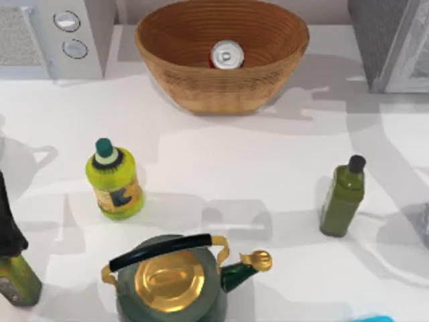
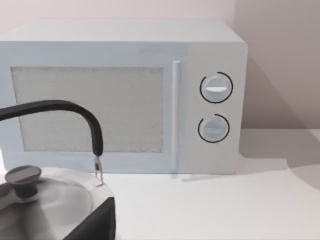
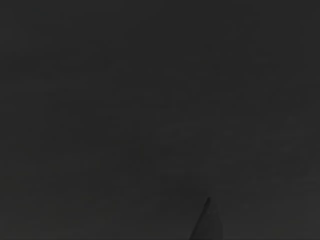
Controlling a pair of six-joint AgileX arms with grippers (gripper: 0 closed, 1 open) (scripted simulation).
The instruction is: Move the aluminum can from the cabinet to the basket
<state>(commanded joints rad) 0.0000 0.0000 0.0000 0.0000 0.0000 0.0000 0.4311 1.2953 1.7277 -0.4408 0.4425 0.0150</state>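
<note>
Top view: can (image 1: 226, 55) upright inside the basket (image 1: 194, 80), silver lid and pull tab facing up, a sliver of red at its side. Basket at the middle of the table's far edge. Grey speckled cabinet (image 1: 379, 37) with pale framed door at the far right corner; white microwave (image 1: 87, 37) with two round knobs at the far left corner. On the white table (image 1: 255, 174), a yellow-green bottle (image 1: 114, 178) with a teal cap and a dark mark on an orange label, no words readable; a dark olive bottle (image 1: 342, 196) toward the right; a green kettle (image 1: 171, 285) with gold lid and black handle at the near edge. No telling either gripper's opening or either arm's pose.

Left wrist view: microwave (image 2: 125, 95) seen front-on, mesh door panel, upright handle, two dials, no lettering legible. Near the camera, a grey kettle (image 2: 55, 205) with black arched handle and dark lid knob.

Right wrist view: dark.
</note>
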